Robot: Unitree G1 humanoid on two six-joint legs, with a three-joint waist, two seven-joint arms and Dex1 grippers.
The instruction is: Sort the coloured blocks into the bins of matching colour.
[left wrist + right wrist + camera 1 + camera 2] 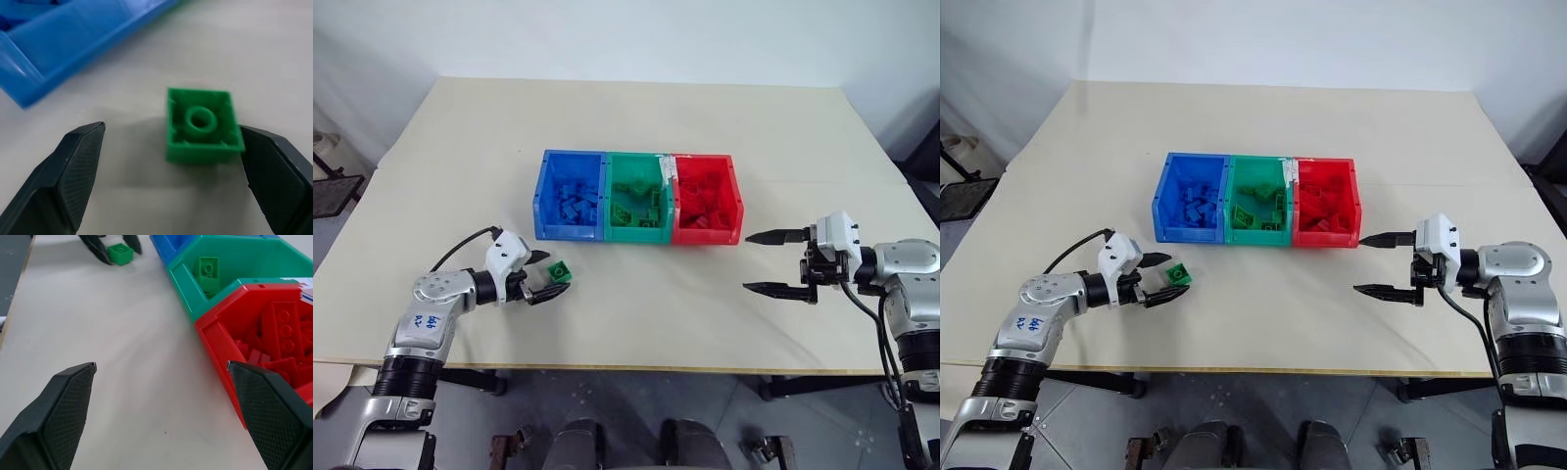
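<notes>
A: Where's the block (560, 271) sitting?

B: Lower left of the head view, on the table (636, 147), just below and left of the blue bin (570, 196). It's a small green one, lying with its hollow underside up, well apart from the green bin (637, 198) it belongs in.

A: And the left gripper (544, 275)?

B: Its jaws are spread wide with the block between the tips. In the left wrist view one finger (274, 171) looks to be touching the block's side or nearly so, while the other finger (73, 166) is clear of it. I can't be sure of contact there; the edge is soft in that view. Nothing is gripped yet.

A: How would it handle?

B: I'd judge it light, rigid and smooth-sided: hard plastic that won't deform but could skid on the table if pushed from one side only. The sensible hold is across two opposite flat walls, low down, with the jaws square to them, so it doesn't twist out.

A: Arm pose?

B: The left forearm comes in from the lower left edge, gripper angled slightly down and pointing toward the middle of the frame. The right gripper (781, 262) hangs at the right, below and beside the red bin (705, 199), pointing left, its jaws also wide apart and holding nothing.

A: Bins?

B: All three already hold blocks of their own colour.
</notes>
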